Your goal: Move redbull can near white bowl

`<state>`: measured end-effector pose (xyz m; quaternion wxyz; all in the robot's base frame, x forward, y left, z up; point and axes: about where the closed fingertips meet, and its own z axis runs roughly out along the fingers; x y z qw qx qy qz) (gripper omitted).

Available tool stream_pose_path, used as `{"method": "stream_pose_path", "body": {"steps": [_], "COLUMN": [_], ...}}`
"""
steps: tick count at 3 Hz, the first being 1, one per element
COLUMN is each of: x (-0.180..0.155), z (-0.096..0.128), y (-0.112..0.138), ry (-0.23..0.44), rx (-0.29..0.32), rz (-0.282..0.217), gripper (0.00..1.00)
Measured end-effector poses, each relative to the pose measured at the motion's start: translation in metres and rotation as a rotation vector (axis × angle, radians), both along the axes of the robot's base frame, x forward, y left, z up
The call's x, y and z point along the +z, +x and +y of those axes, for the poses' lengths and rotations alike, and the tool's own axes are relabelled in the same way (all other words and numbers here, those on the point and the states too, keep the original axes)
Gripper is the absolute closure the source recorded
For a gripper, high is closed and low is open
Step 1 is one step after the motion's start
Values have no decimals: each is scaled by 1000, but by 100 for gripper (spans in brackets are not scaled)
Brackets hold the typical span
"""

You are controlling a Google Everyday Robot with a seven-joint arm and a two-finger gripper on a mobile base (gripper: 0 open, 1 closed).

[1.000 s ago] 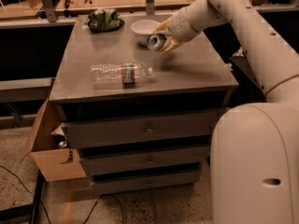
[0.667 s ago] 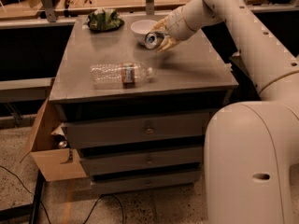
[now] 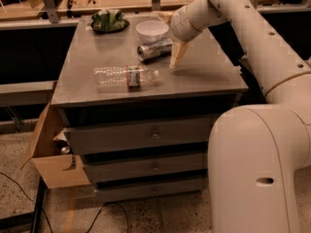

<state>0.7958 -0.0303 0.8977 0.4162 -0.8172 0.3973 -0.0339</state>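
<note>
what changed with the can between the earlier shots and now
The can came down from where the tool held it raised and tilted, and it now lies on its side on the table, just in front of the bowl. The tool is beside the can's right end; whether it has let go is unclear. The bowl, bottle and green bag stayed put.
</note>
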Motion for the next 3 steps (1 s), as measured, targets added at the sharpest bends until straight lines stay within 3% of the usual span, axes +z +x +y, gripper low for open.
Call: {"method": "stream_pose_path", "body": {"steps": [2,3], "x": [9,35], "z": [-6,-27], "y": [1,3], "ry": [12,23], "rx": [-19,-75], "rz": [-7,-40], "gripper": [0,0]}}
